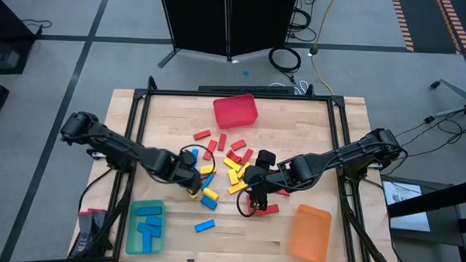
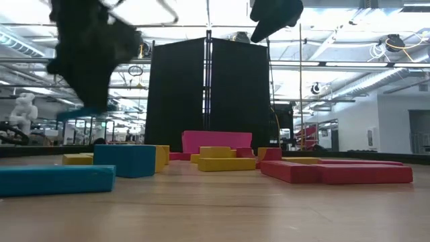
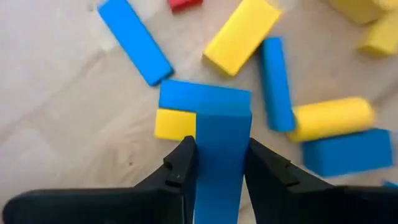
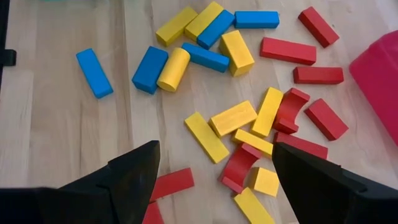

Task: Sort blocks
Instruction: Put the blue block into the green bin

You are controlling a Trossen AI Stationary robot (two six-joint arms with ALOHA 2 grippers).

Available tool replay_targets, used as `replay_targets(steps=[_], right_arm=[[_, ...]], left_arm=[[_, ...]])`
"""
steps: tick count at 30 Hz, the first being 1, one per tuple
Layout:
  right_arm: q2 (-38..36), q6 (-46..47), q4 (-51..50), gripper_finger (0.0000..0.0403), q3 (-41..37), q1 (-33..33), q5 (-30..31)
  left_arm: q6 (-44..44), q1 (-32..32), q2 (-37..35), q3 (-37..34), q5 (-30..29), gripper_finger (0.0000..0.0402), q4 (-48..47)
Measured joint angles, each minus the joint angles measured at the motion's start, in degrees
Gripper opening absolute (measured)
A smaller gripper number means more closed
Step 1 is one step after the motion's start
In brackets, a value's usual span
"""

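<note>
Red, yellow and blue blocks [image 1: 228, 158] lie scattered flat on the middle of the wooden table [image 1: 311, 126]. My left gripper [image 1: 192, 180] hangs above the pile's left side, shut on a blue block [image 3: 222, 149]. Below it lie more blue and yellow blocks [image 3: 239, 34]. My right gripper [image 1: 255, 195] hovers open over the pile's right side. Red and yellow blocks [image 4: 233, 118] lie under it, and nothing is between its fingers [image 4: 214, 180]. In the low view the left gripper [image 2: 87, 54] is a dark blur at the upper left. My left gripper pinches the blue block's two long sides [image 3: 205, 168] between its two fingers [image 3: 183, 165], coming steeply from above. The fingers point down across the level block, whose ends stick out on either side of them. The block hangs clear of the table.
A red bin [image 1: 235, 111] stands at the far middle. A green bin [image 1: 146, 226] holding blue blocks is near the front left, and an orange bin [image 1: 310, 233] is near the front right. One blue block [image 1: 205, 225] lies alone between the front bins.
</note>
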Motion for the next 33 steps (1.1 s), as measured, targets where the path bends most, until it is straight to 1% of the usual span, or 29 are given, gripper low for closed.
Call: replay_targets(steps=[4, 7, 9, 12, 15, 19, 23, 26, 33], right_arm=[[-0.02, 0.0, -0.37, 0.0306, 0.0, 0.0, -0.04], [-0.02, 0.0, -0.54, 0.0306, 0.0, 0.0, -0.15], [0.0, 0.02, -0.62, 0.0306, 0.0, 0.0, -0.22], [0.0, 0.04, -0.66, 0.0306, 0.0, 0.0, -0.26], [-0.01, 0.76, -0.69, 0.0306, 0.0, 0.0, -0.24], [-0.02, 1.03, -0.75, 0.0306, 0.0, 0.0, -0.24], [-0.02, 0.98, -0.75, 0.0306, 0.0, 0.0, -0.24], [-0.01, 1.03, -0.73, 0.0306, 0.0, -0.02, -0.24], [-0.02, 1.07, -0.73, 0.0306, 0.0, -0.02, -0.33]], left_arm=[[0.62, -2.76, -2.06, 7.27, 0.23, 0.0104, -7.97], [0.17, -6.74, -4.27, 11.44, 0.99, 0.0104, -12.76], [-2.11, -11.28, -5.67, 13.02, 2.24, 0.0104, -14.16], [-7.18, -19.56, -7.69, 13.57, 2.25, 0.0104, -14.86], [-12.41, -28.25, -7.59, 13.53, 1.98, 0.0104, -15.16], [-18.42, -37.34, -6.62, 11.61, 1.78, 0.0104, -15.62], [-23.79, -42.67, -5.55, 7.27, 1.72, 0.0104, -14.83], [-26.02, -44.58, -4.67, 3.5, 1.72, 0.0104, -12.52], [-26.13, -45.05, -4.44, -4.57, 2.53, 0.0104, -1.18]])
